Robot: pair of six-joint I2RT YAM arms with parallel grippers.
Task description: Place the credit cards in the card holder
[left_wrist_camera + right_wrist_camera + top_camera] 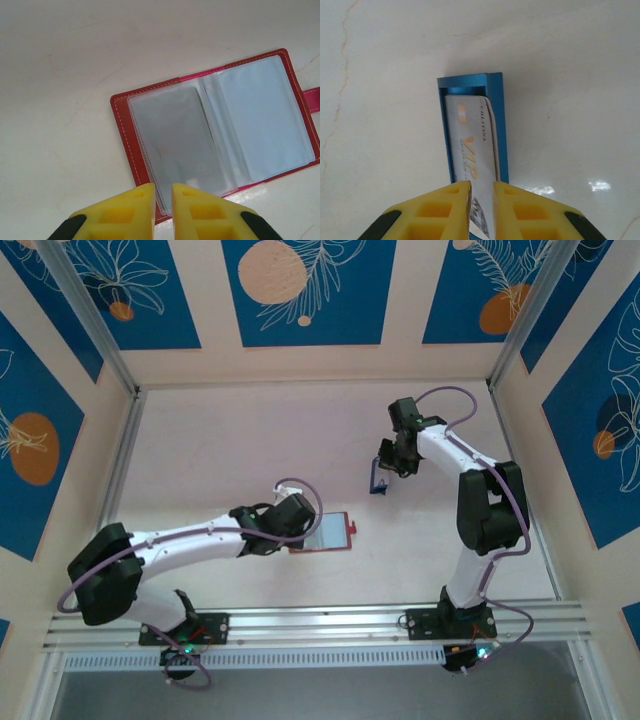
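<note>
Red wallet (131,145) lies open on the table (60,100), clear sleeves (260,120) facing up; its strap is cut off at the right edge and its near rim is hidden behind the left hand (162,187), which hovers part open above the wallet; the right hand (481,184) hovers over a pale card (470,145) marked VIP, standing in a blue case (498,125) well apart from the wallet; the card's near end is hidden and its small print is unreadable.
</note>
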